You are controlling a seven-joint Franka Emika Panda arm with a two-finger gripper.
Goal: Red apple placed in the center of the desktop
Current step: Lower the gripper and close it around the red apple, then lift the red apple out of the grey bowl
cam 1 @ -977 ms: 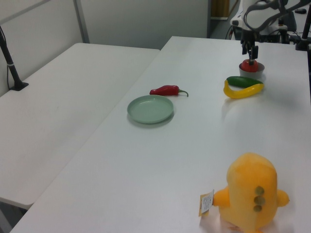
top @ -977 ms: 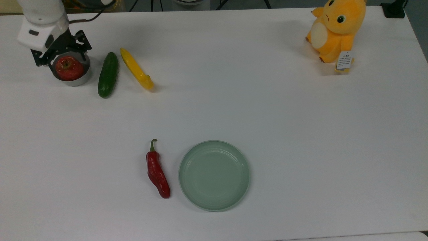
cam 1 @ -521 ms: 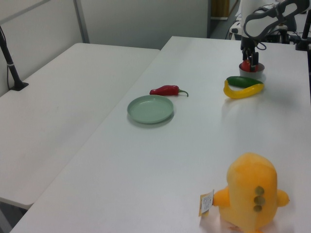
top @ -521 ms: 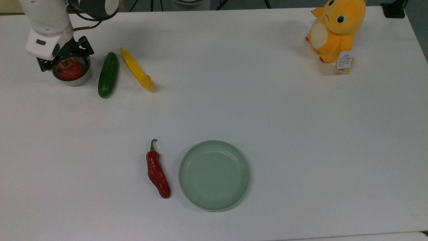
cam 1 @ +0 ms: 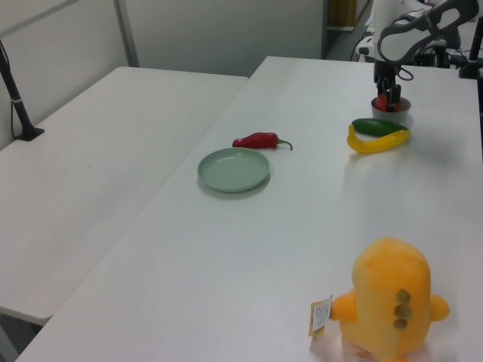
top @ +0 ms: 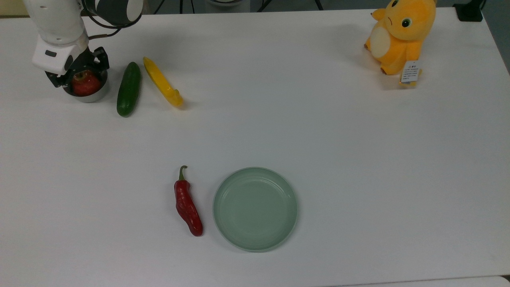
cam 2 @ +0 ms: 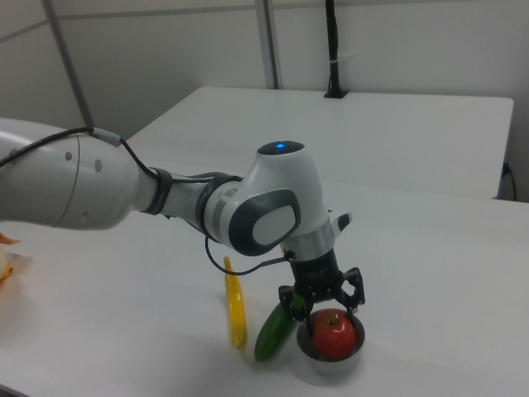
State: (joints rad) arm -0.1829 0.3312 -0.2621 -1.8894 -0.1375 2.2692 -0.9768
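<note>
While the red apple [top: 85,84] sits in a small metal bowl [top: 94,94] at the far left corner of the counter [top: 318,131] in the top view, the claw [top: 78,74] is lowered over it, black fingers [cam 2: 297,304] apart and straddling the fruit. Whether the pads touch the apple cannot be told. Just to the top view's right of the bowl lie a green cucumber [top: 128,89] and a yellow pepper [top: 162,82]. Well apart, nearer the front edge, a red chili [top: 187,204] lies just beside a pale green plate [top: 255,209]. An orange plush toy [top: 400,35] stands at the far right corner.
</note>
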